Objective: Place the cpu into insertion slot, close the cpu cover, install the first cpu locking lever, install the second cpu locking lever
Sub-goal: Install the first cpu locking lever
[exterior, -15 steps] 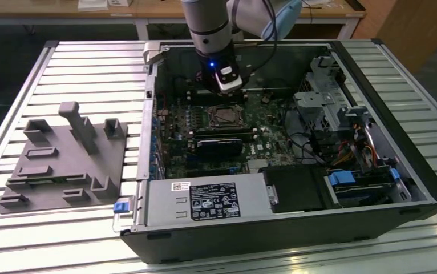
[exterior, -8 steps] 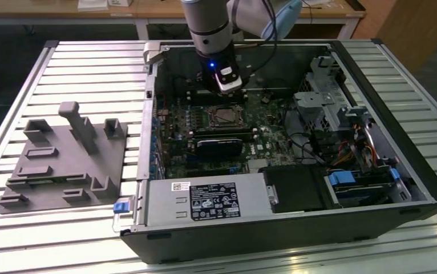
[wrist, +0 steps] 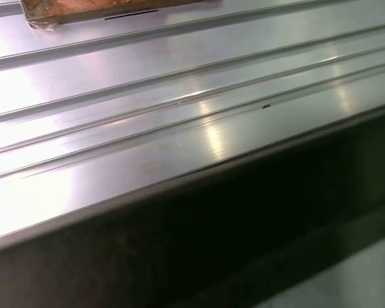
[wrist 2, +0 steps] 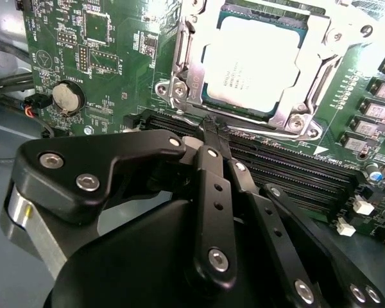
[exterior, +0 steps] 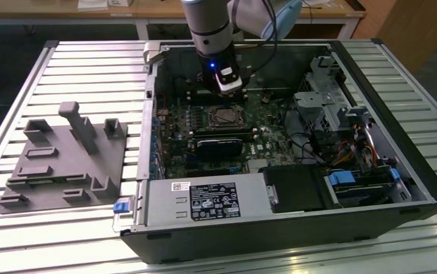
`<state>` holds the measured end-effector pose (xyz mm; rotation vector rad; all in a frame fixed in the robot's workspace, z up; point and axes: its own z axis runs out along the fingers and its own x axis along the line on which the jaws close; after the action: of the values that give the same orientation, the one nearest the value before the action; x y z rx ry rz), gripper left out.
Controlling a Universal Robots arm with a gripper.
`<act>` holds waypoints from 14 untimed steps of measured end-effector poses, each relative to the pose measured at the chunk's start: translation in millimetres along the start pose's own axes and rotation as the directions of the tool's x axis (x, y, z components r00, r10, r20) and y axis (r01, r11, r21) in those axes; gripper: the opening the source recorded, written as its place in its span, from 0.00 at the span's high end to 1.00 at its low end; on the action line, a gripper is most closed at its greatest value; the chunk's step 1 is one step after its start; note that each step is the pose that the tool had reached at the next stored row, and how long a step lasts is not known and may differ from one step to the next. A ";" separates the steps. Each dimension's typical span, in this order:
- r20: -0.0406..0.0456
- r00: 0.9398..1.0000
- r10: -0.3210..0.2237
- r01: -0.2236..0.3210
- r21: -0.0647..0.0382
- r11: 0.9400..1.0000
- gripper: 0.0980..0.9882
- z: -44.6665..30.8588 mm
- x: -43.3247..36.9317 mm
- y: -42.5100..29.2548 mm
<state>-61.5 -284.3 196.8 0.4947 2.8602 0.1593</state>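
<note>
The cpu [wrist 2: 253, 61] lies flat in the insertion slot [exterior: 223, 117] on the green board [wrist 2: 115, 58], its pale metal face showing. The silvery cpu cover [wrist 2: 295, 106] lies down around it, framing the chip through its cut-out. A thin metal lever [wrist 2: 179, 61] runs along one side of the cover. My gripper [wrist 2: 213, 128] hovers just off the socket's edge, over the memory slots, its black fingers [wrist 2: 208, 192] pressed together with nothing seen between them. In the exterior view the gripper [exterior: 226, 91] reaches down into the open computer case just behind the socket.
Long black memory slots [wrist 2: 295, 173] and a coin battery [wrist 2: 67, 96] flank the socket. A black card [exterior: 218, 149], power supply [exterior: 203, 200] and drive cage [exterior: 325, 108] crowd the case. A grey fixture plate [exterior: 66, 160] sits on the slatted table [wrist: 147, 128] at the exterior view's left.
</note>
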 end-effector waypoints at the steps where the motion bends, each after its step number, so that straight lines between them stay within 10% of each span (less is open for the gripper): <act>1: 0.000 1.000 0.001 -0.001 0.000 1.000 0.99 0.3 0.0 0.0; 14: 0.002 1.000 0.003 -0.003 0.003 1.000 0.99 4.6 0.9 -0.9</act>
<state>-61.5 -284.6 192.1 0.4989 2.8590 0.1544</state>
